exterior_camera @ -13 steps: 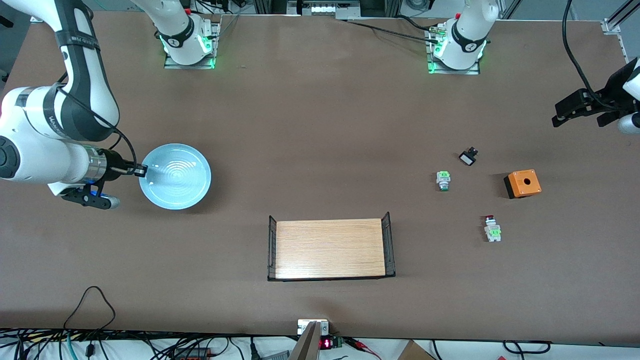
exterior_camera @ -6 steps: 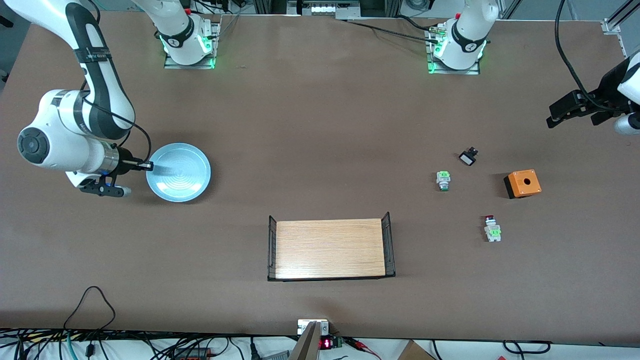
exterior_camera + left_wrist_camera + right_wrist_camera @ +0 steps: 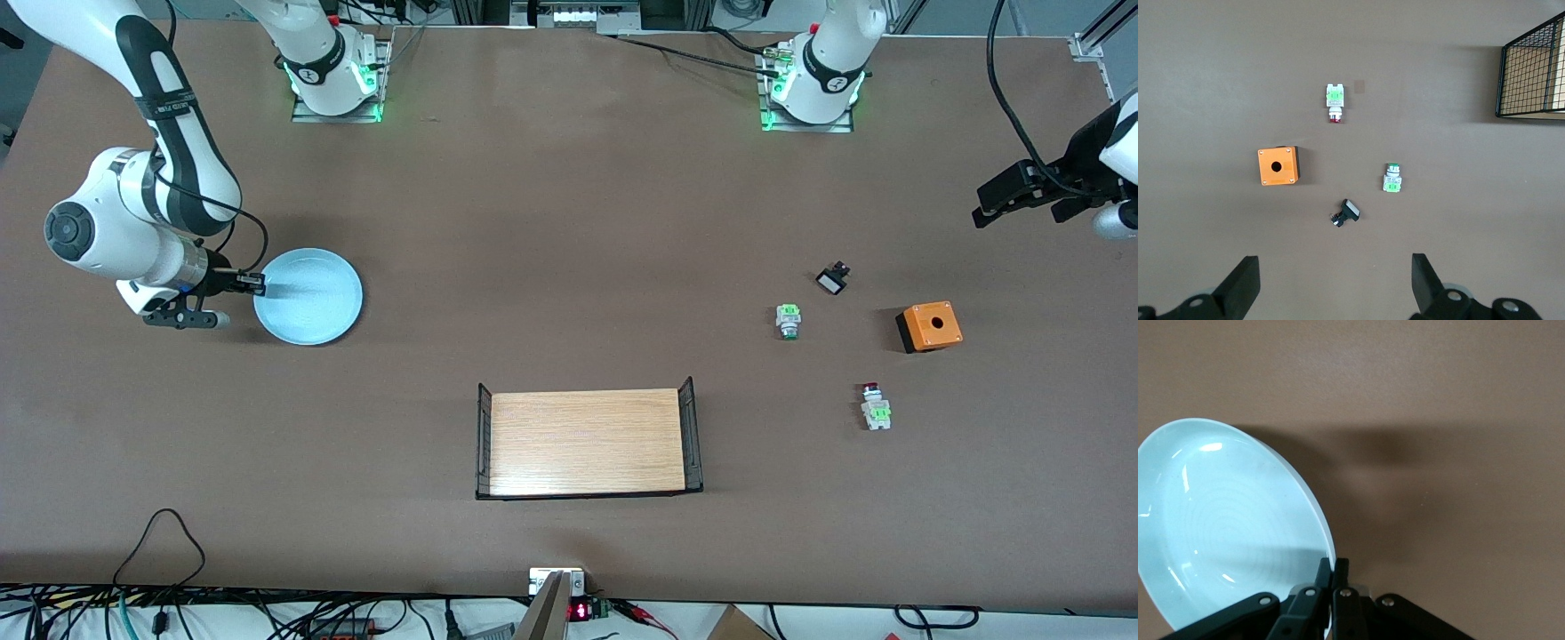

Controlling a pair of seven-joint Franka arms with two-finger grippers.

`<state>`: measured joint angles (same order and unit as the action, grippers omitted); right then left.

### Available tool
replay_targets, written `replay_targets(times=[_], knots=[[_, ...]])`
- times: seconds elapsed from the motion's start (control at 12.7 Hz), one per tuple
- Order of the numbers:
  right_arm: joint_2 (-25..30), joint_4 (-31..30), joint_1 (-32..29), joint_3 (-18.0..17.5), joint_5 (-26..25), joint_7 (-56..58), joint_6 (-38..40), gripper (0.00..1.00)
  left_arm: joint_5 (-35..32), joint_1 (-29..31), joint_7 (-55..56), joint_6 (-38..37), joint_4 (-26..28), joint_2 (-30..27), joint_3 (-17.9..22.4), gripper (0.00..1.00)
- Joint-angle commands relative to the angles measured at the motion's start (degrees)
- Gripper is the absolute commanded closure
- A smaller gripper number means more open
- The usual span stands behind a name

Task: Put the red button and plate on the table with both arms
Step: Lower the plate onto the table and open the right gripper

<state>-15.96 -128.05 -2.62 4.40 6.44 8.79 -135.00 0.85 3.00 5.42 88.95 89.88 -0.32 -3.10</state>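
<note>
Two grippers are seen: the plate (image 3: 308, 296) is pinched by its rim in the right gripper (image 3: 253, 284) over the table (image 3: 569, 222); the left gripper (image 3: 1335, 283) is held wide apart above the red button (image 3: 875, 406), which lies on the table near the left arm's end.

Plate (image 3: 308, 296) lower, right hand (image 3: 253, 284) too

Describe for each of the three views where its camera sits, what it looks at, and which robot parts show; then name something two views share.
Front: high across the table, facing both bases; both arms show.
Left wrist: on the left arm, looking down past the open left hand at the red button.
Right wrist: on the right arm, behind the right hand, shut on the plate rim.
Shared: front and left wrist both show the orange box.
</note>
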Motion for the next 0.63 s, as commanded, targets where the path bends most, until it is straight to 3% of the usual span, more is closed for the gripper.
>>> replay_targets(times=[0.0,0.08,0.24,0.55], knots=[[1.1,-1.6,-1.1,-0.9,0.9,2.5,-1.8,0.4,-0.9,0.3,0.5,-1.0,-1.6,0.5,-0.2,0.0],[1.7,-1.2,-1.1,-0.9,0.9,1.8,-1.2,0.0,-1.1,0.3,0.5,-1.0,-1.6,0.5,-0.2,0.0],[3.4,0.9,-0.8,-0.9,0.9,-0.9,2.9,0.0,-1.2,0.3,0.5,-1.1,-1.6,0.5,-0.2,0.0],[4.2,13.1,2.2,-1.1,0.6,-9.5,16.8,0.0,-1.3,0.5,0.4,-1.0,-1.6,0.5,-0.2,0.0]])
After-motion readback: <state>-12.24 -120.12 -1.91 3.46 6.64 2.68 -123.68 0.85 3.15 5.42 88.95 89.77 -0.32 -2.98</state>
